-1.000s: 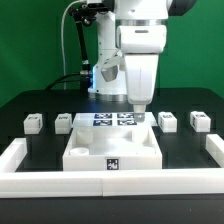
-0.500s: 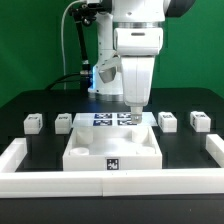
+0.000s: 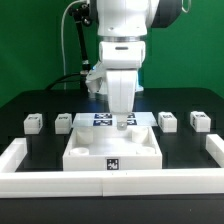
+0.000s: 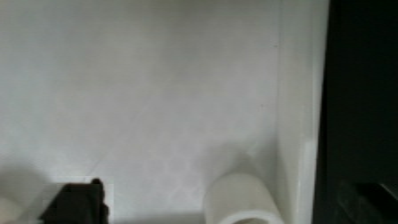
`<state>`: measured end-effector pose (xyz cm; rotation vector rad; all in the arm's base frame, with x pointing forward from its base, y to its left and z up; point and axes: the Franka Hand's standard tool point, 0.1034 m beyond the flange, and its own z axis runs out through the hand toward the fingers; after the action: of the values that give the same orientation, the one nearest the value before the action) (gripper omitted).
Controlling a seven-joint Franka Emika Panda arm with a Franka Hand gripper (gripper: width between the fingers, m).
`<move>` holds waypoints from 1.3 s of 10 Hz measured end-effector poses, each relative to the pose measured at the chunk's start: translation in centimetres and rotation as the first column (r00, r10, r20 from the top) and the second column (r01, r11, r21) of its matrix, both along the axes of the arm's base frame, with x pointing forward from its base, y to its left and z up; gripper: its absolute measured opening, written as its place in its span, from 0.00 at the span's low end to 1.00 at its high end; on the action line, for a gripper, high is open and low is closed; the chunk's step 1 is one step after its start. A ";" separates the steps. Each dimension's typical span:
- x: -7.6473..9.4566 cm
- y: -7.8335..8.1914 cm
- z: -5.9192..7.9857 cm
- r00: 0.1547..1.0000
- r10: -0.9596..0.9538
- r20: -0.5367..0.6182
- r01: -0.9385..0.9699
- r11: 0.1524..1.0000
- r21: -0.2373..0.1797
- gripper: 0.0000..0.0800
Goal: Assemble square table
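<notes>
Change: the arm has swung toward the exterior view's left and come lower; the tool (image 3: 121,122) now hangs over the back edge of the tabletop slab (image 3: 88,145).
Slab position: flat at the middle of the black surface (image 3: 40,105), tag on its front edge; its white top fills most of the wrist view.
Tool: jaws spread wide, nothing between them; two dark fingers show in the wrist view.
Legs: all loose in a row, well apart from the slab: left outer leg (image 3: 32,123), left inner leg (image 3: 63,122), right inner leg (image 3: 167,121), right outer leg (image 3: 198,121), sides as the exterior view shows them.
Progress: apparently at the start; no leg is fitted, and all four are left to do.
Edges: the border wall (image 3: 112,184) closes the front and both sides.
Open room: the marker board (image 3: 105,119) lies just behind the slab, under the tool; bare surface separates each inner leg from the slab.
</notes>
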<state>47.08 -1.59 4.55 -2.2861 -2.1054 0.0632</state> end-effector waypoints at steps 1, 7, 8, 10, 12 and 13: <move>-0.2 0.0 -0.5 1.000 -0.002 -0.003 0.002 1.000 0.002 0.81; -1.5 0.3 -2.9 0.999 -0.008 -0.040 0.009 1.000 0.010 0.81; -1.6 0.2 -3.1 0.999 -0.009 -0.044 0.009 1.000 0.010 0.81; -1.6 0.3 -3.1 0.999 -0.014 -0.044 0.015 1.000 0.009 0.81; -1.6 0.3 -3.1 0.999 -0.031 -0.043 0.031 0.999 0.008 0.45; -1.6 0.3 -3.1 0.999 -0.031 -0.044 0.032 0.999 0.008 0.45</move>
<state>45.51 -1.27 1.44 -2.2907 -2.0446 0.1022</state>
